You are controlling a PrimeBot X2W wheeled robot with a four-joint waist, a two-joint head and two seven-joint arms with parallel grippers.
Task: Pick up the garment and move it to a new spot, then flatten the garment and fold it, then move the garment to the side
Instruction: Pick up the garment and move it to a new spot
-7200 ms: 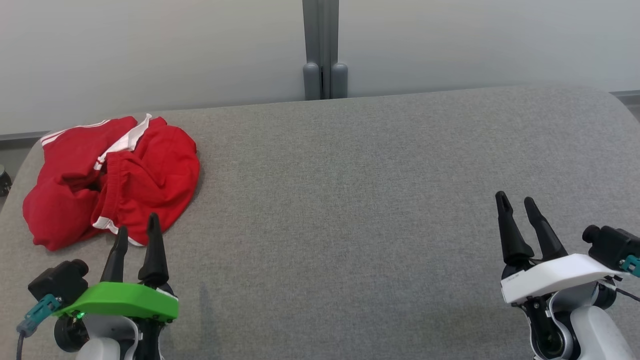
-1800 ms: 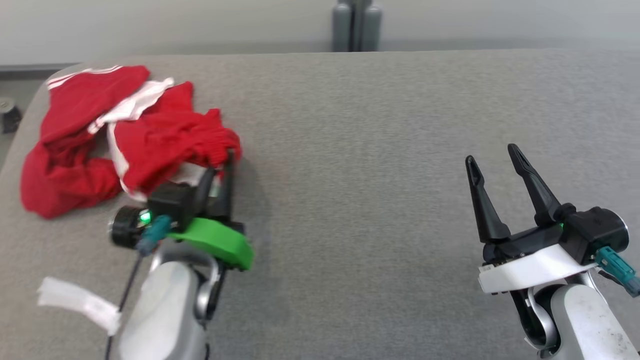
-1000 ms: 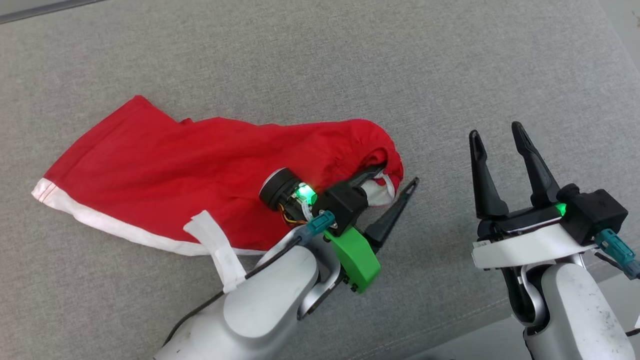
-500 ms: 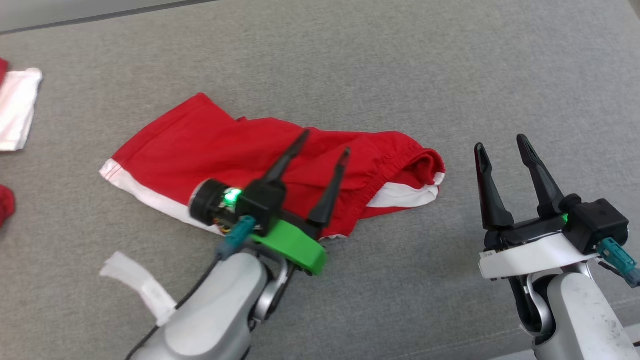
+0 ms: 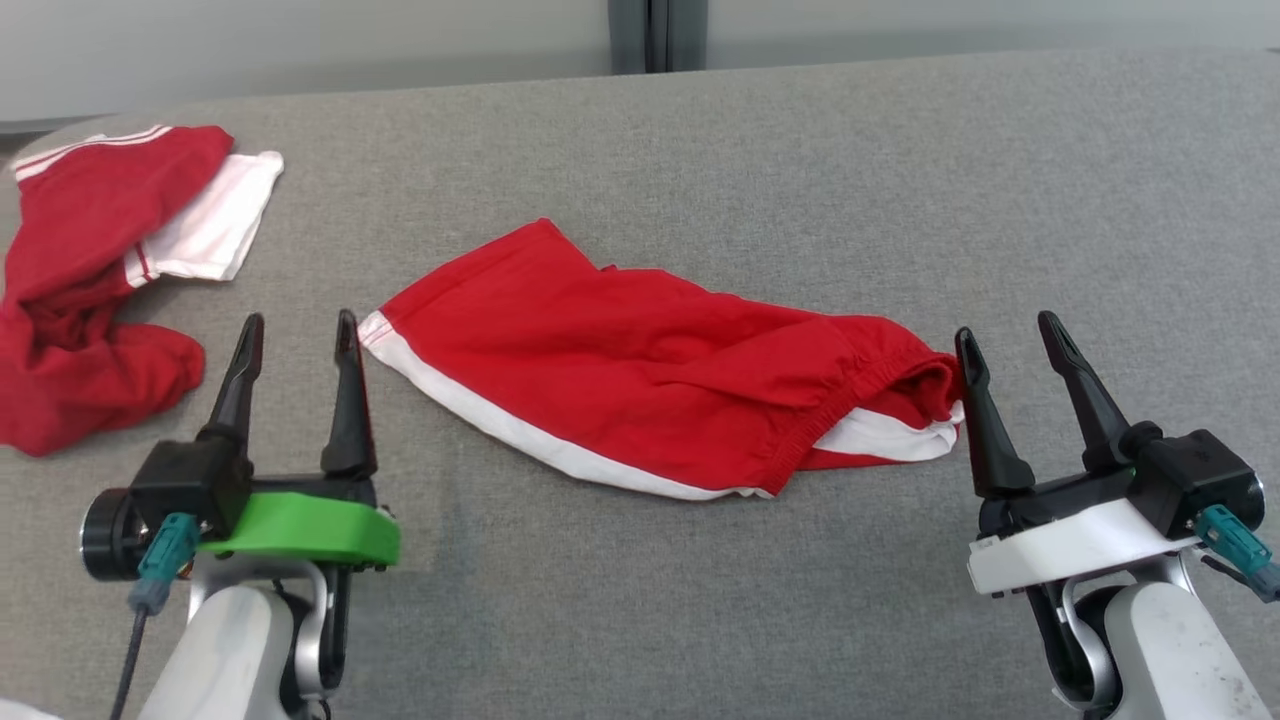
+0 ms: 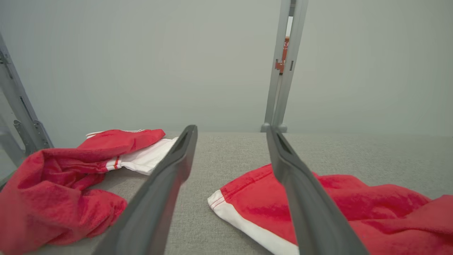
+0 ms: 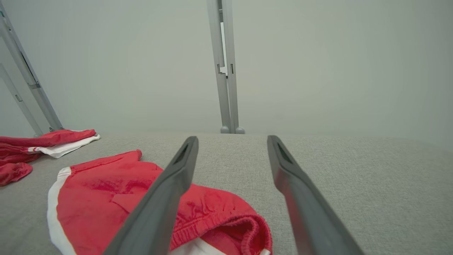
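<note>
Mid-table (image 5: 900,180): shorts (image 5: 660,390), bare grey cloth far and right. My left gripper (image 5: 299,320) and right gripper (image 5: 1006,327): fingers apart, empty. Red heap (image 5: 90,300) at left edge.

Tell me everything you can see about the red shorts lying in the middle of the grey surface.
The red shorts look like soft knit fabric, with a white band down the side of the leg and a gathered elastic waistband at the robot's right end, where white fabric shows underneath. They lie rumpled, slanting across the grey surface; nothing grips them.
</note>
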